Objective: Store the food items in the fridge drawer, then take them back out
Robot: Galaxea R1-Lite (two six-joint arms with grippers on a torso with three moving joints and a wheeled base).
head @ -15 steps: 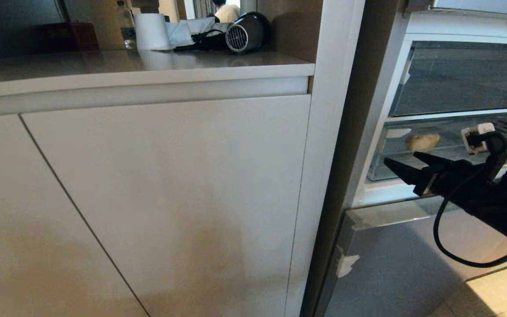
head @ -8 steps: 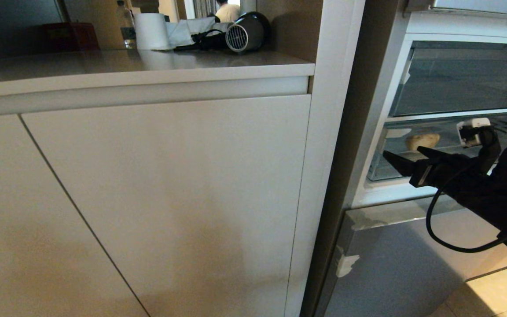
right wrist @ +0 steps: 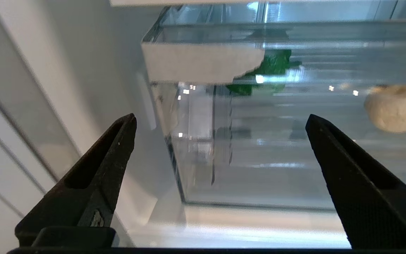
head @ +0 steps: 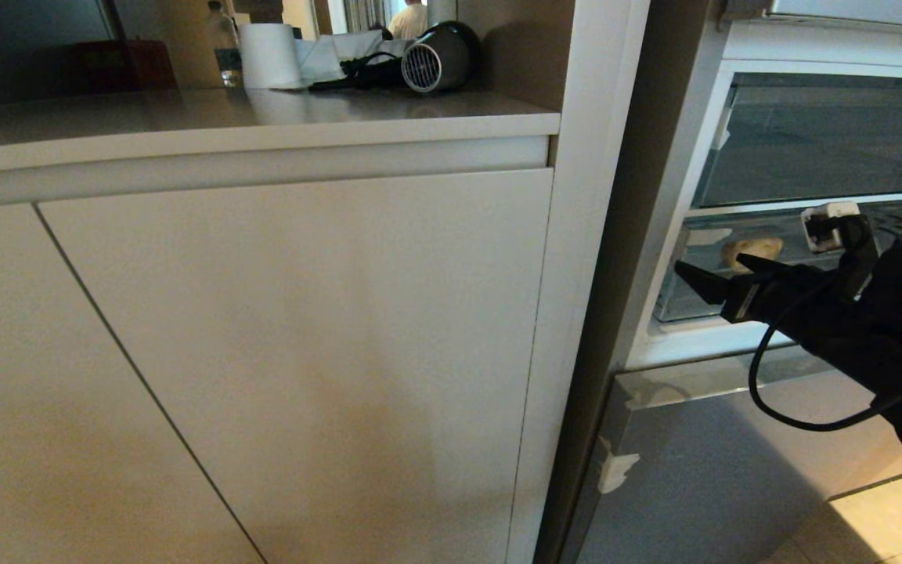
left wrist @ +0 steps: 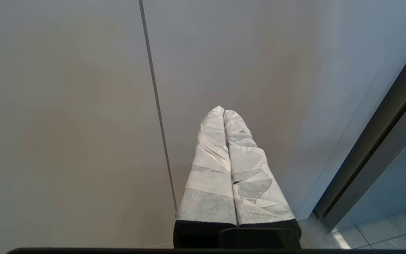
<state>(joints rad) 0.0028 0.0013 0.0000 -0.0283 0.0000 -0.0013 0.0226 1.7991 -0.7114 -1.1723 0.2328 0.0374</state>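
The fridge drawer (head: 780, 235) is the lower clear bin in the open fridge at the right. Inside it lie the food items: a tan potato (head: 752, 249) and, seen only through the clear front (right wrist: 259, 158) in the right wrist view, a dark-green pepper (right wrist: 266, 68) beside the potato (right wrist: 397, 107). My right gripper (head: 713, 270) hovers open just in front of the drawer's left corner, fingers wide apart with nothing between them (right wrist: 221, 118). My left gripper (left wrist: 223, 111) is shut, its white-wrapped fingers pressed together, facing a cabinet door.
A flat-fronted clear drawer (head: 827, 141) sits above. The silver-grey lower fridge door (head: 717, 454) is below my right arm. White cabinet doors (head: 302, 352) fill the left. On the counter (head: 263, 117) stand a hair dryer (head: 431, 59), paper roll (head: 268, 55) and bottle (head: 224, 47).
My right gripper has risen a little and moved closer to the drawer's left front corner. The potato and the left arm have not moved.
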